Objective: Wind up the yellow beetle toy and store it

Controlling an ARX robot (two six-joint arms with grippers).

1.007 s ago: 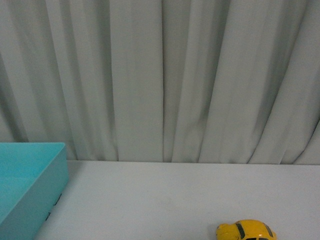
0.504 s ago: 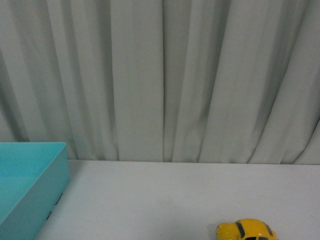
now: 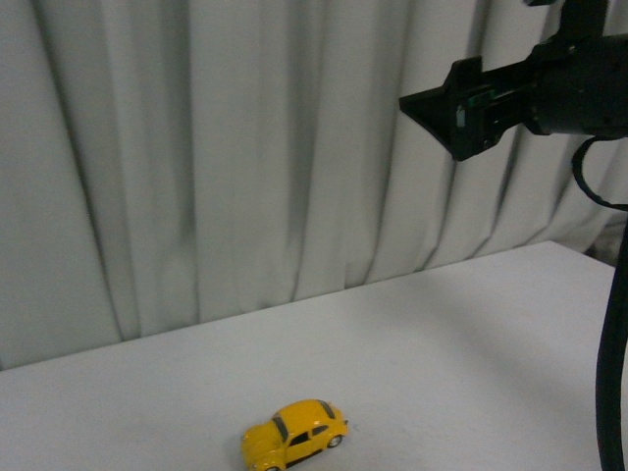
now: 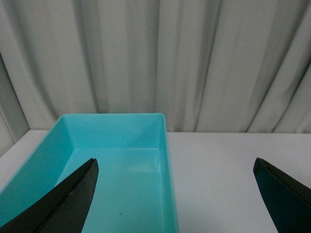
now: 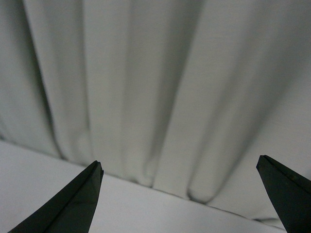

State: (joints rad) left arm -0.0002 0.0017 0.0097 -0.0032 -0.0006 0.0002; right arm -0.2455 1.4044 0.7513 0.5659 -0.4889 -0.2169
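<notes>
Down at the bottom centre of the front view sits exactly one yellow beetle toy (image 3: 294,434). It's on its wheels on the white table (image 3: 471,334), body slanting from lower left to upper right, with no gripper touching it. Only one arm shows in that frame, the black right arm (image 3: 569,83), up in the upper right corner. It hangs high over the table, well apart from the car, with its pointed end aimed left in front of the grey curtain (image 3: 196,147). One black cable (image 3: 613,343) runs down the right edge.

In the right wrist view, the right gripper (image 5: 178,162) has its two dark fingers (image 5: 73,204) spread wide with nothing held. Just curtain folds and a strip of table sit beyond them.

Same deal in the left wrist view. The left gripper (image 4: 175,162) has two fingers (image 4: 63,199) wide apart, gripping nothing. Beyond them sits one teal bin (image 4: 112,132), rectangular and open-topped. Its floor is bare except for a tiny dark speck, and it stands on the table close to the curtain. Earlier front pictures show both bin and car, with the bin to the left of the car.
</notes>
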